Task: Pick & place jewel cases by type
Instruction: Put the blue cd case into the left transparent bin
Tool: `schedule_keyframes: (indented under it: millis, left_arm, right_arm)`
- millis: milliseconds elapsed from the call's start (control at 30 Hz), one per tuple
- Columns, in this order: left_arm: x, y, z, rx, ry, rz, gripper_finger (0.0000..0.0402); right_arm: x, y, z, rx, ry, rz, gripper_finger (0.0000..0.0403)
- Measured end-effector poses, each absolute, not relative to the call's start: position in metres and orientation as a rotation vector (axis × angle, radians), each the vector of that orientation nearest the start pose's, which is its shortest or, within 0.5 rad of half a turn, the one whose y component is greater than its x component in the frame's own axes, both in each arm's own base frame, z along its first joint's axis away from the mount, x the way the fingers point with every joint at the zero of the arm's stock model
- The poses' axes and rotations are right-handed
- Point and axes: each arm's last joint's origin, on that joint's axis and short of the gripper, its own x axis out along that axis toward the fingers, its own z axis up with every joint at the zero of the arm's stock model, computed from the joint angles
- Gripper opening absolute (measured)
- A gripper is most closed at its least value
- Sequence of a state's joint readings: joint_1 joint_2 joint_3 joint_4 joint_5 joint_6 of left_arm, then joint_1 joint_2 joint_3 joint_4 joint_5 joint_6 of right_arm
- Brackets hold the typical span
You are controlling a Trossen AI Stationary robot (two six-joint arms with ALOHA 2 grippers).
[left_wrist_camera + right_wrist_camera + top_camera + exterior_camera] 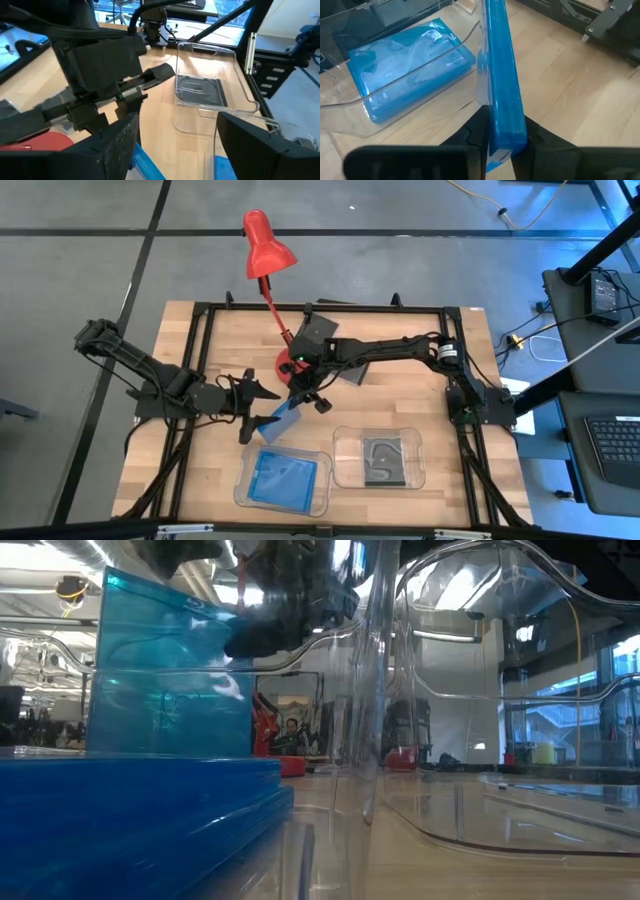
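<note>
So my right pincer (502, 142) was clamped shut on the edge of a blue jewel case (501, 75), holding it on edge just above the tabletop (200, 460), right beside the left tray (245, 490). That tray already had a stack of blue cases (283, 476) lying flat in it, while the right tray (345, 475) next to it held a dark grey case (381, 459), and another dark case (320, 328) sat near the red lamp (268, 246). My left pincer (258, 418) hung spread open, gripping nothing, close by the held case.
</note>
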State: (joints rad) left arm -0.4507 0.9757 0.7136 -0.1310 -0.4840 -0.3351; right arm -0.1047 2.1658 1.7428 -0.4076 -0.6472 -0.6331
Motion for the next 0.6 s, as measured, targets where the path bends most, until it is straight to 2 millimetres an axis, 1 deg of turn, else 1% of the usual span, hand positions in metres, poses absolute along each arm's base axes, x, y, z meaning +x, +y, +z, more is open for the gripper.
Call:
schedule_keyframes:
  millis: [167,333,433,600]
  left_arm:
    - [0.195,-0.078,0.281,-0.113,0.328,0.144,0.027]
    - [0.196,-0.075,0.279,-0.178,0.338,0.179,0.0271]
    - [0.196,-0.071,0.276,-0.184,0.431,0.236,0.0271]
    - [0.209,-0.066,0.29,-0.218,0.595,0.356,0.0271]
  right_arm:
    - [0.476,-0.033,0.208,-0.281,0.592,0.725,0.0063]
    - [0.476,-0.033,0.207,-0.28,0.594,0.725,0.0064]
    - [0.476,-0.033,0.207,-0.28,0.594,0.725,0.0064]
    - [0.476,-0.033,0.207,-0.279,0.593,0.725,0.0064]
